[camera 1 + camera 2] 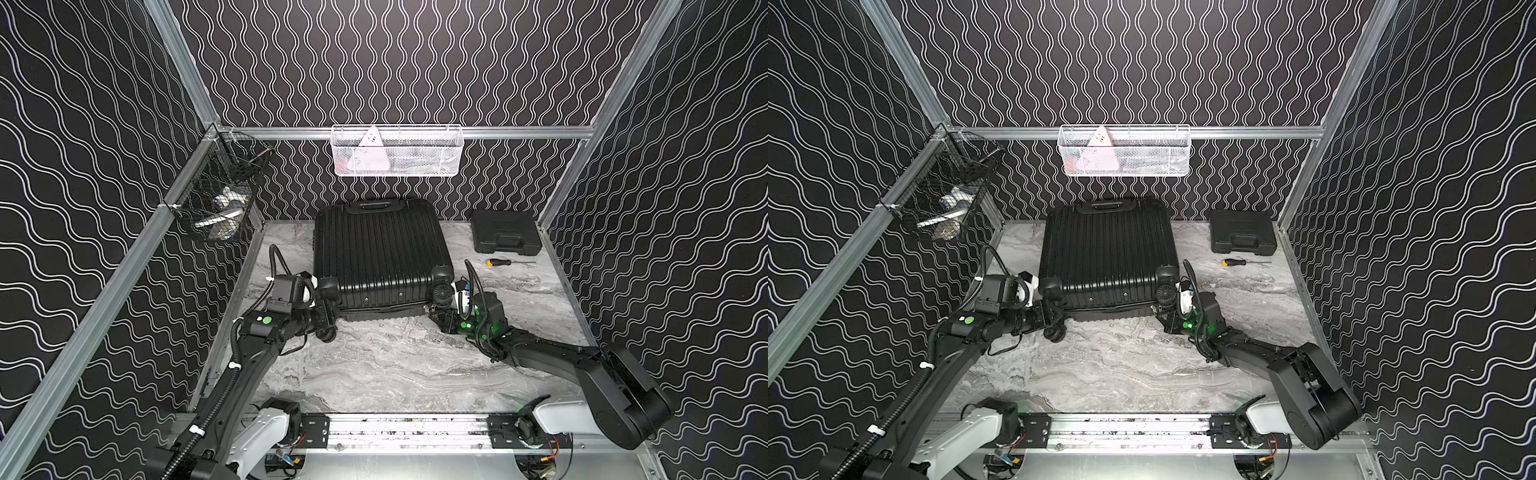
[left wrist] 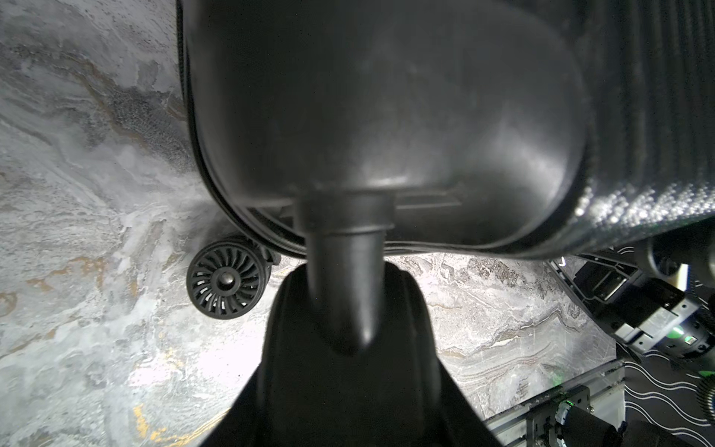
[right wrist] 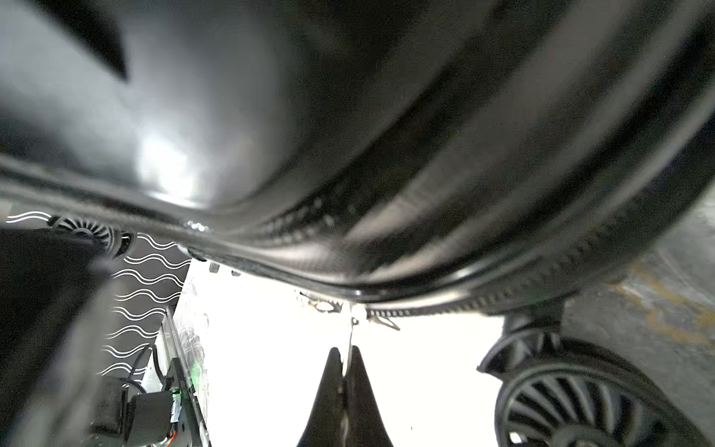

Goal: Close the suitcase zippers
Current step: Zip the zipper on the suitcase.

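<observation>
**Operator:** Where is the suitcase?
**Technician:** It lies flat on the table, at 12 o'clock from the table centre. The handle faces the back wall and the wheels face 6 o'clock.
**Operator:** What is the state of the left gripper?
**Technician:** It is at the suitcase's 7 o'clock corner. Its fingers are clamped on a caster stem (1 finger on each side).
**Operator:** And the right gripper?
**Technician:** It is at the 5 o'clock corner. Its fingers are pressed together on a thin silvery zipper pull, which is attached at the zippers. There, 2 rows of teeth run apart.
**Operator:** Are there other items?
**Technician:** A tool case sits at 2 o'clock. A screwdriver lies at its 6 o'clock side.
</observation>
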`<state>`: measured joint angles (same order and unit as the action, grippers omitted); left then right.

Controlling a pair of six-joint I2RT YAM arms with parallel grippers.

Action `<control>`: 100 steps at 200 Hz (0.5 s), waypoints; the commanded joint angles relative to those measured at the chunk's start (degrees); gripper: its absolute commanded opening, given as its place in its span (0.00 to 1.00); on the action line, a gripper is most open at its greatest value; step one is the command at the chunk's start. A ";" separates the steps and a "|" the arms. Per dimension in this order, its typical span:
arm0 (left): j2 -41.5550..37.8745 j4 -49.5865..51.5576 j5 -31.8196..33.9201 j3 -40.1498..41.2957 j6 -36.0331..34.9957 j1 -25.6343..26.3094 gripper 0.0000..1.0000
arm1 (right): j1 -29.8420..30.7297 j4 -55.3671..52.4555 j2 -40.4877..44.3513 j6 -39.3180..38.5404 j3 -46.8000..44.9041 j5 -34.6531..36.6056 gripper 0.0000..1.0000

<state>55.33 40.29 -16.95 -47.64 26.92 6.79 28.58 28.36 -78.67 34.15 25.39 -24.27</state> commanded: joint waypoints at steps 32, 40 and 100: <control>0.04 -2.59 -8.28 -0.13 -1.78 0.81 0.33 | 0.43 11.77 -1.56 3.84 -1.89 -4.72 0.00; -0.04 -2.68 -8.19 -0.09 -1.76 0.85 0.33 | 0.51 11.89 -1.70 4.06 -2.01 -4.65 0.00; 0.25 -2.99 -8.38 -0.17 -1.78 0.92 0.33 | 1.26 15.48 -3.17 6.57 -2.62 -4.98 0.00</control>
<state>55.37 40.18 -17.06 -47.64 27.27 7.09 29.10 36.64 -81.03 39.07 22.94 -24.75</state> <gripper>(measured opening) 0.458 0.049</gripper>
